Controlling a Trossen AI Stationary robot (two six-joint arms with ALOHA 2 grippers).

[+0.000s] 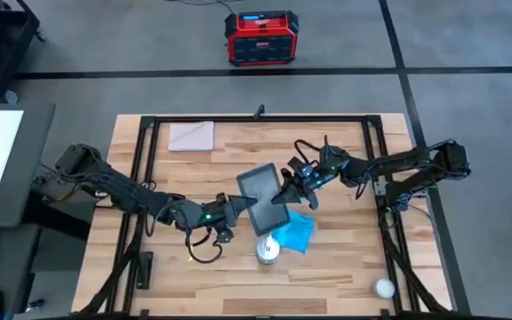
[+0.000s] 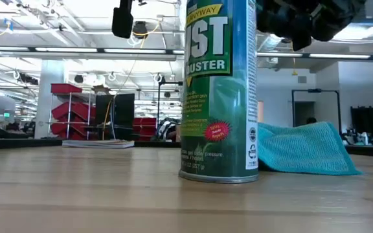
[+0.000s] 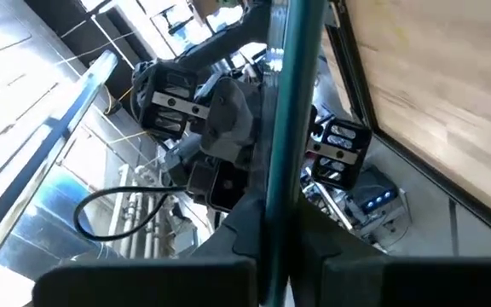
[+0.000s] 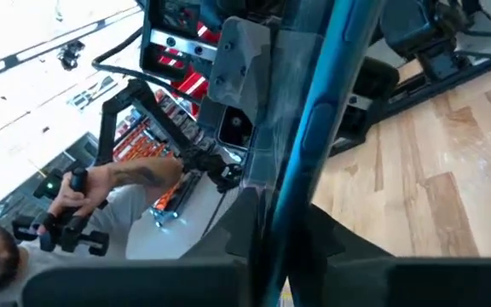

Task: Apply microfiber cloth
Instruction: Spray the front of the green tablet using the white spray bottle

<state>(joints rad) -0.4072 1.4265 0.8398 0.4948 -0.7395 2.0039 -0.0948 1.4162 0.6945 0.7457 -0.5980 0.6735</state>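
Near the middle of the surface [image 1: 345, 267], the tablet [image 1: 264, 197] was held up between two end effectors: the left end effector [image 1: 243, 204] gripped its left edge and the right end effector [image 1: 288, 192] its right edge. The cloth [image 1: 294, 231] lay on the surface under the tablet's near right corner, toward the near edge. The spray can [image 1: 268, 251] stood upright just left of the cloth, touching it or nearly so. A folded sheet [image 1: 191, 135] lay by the far left corner, and a ball [image 1: 383, 287] near the near right corner.
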